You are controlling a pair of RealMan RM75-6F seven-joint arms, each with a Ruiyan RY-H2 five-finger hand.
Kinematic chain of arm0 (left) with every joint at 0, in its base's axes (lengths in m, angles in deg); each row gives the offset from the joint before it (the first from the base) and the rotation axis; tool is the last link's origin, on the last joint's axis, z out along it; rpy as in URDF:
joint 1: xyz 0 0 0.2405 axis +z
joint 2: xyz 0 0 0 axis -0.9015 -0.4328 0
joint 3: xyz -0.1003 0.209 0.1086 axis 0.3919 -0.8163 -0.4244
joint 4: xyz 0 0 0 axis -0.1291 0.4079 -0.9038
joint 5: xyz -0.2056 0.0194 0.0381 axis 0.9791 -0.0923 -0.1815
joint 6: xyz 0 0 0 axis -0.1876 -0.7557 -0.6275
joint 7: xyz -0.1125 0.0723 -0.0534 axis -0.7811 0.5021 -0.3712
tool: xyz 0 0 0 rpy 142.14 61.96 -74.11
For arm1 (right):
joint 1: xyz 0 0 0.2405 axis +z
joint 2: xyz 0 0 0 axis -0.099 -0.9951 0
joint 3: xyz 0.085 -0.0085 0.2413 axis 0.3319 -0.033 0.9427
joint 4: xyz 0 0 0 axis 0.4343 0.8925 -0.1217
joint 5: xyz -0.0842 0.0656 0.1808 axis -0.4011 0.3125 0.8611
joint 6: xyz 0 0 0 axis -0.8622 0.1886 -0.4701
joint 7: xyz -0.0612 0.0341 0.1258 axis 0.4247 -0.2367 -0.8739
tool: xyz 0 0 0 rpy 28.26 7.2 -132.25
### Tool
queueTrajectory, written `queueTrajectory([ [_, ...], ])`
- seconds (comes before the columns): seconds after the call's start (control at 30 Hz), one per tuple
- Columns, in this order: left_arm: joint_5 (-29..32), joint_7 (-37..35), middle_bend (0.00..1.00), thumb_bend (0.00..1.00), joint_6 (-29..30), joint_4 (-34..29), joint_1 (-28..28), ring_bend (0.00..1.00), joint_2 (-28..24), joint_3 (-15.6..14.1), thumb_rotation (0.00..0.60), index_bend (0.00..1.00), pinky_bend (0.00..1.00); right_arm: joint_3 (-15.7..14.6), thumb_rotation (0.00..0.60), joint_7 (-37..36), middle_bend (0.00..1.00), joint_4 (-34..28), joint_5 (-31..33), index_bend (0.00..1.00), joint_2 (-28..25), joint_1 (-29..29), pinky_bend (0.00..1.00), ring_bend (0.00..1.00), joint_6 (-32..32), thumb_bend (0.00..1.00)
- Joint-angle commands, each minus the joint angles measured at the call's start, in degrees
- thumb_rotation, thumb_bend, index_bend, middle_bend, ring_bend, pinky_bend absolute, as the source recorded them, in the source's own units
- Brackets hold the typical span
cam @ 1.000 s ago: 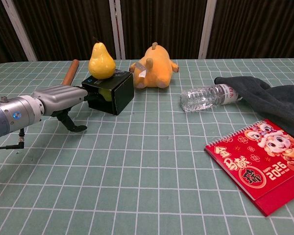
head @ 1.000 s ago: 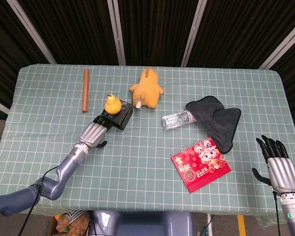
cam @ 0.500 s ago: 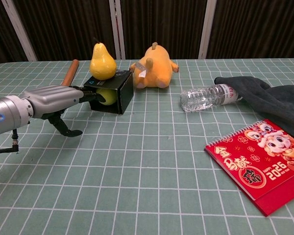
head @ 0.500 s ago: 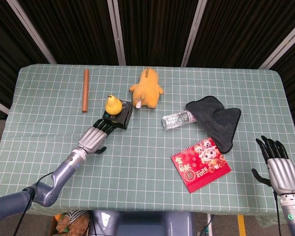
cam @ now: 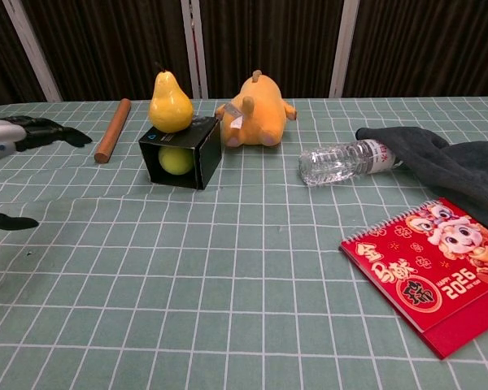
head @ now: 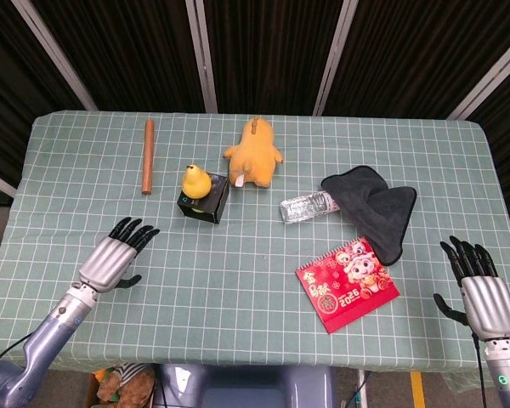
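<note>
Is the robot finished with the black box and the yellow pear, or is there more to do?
Looks done: the yellow pear sits on the black cardboard box, with a yellow-green ball inside its open side. In hand: nothing; the left hand is open, apart from the box, and the right hand is open near the table's right edge. Left: nothing obvious that I can see.

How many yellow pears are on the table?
1: the pear stands on top of the black box, left of the plush toy. None seems hidden.
</note>
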Motion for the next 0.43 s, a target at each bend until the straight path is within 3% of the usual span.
queueTrajectory([
  [0.03, -2.4, -0.4, 0.05, 0.09, 13.5, -3.1, 9.1, 0.0, -3.6, -2.4, 0.6, 0.01, 0.01, 0.2, 0.6, -0.5, 0.0, 0.7, -0.9, 0.0, 0.6, -0.2, 0.0, 0.0, -1.4, 0.33],
  [0.2, -2.1, -1.0, 0.0, 0.05, 24.1, -1.9, 16.8, 0.0, -4.0, -3.8, 0.6, 0.0, 0.0, 0.5, 0.6, -0.7, 0.0, 2.1, -1.9, 0.0, 1.6, -0.2, 0.0, 0.0, -2.6, 0.33],
  [0.43, -7.8, -6.4, 0.0, 0.05, 31.0, 2.5, 19.5, 0.0, -3.8, -2.9, 0.6, 0.0, 0.0, 0.2, 0.6, 1.7, 0.0, 2.4, -1.7, 0.0, 2.7, 0.3, 0.0, 0.0, -1.4, 0.33],
])
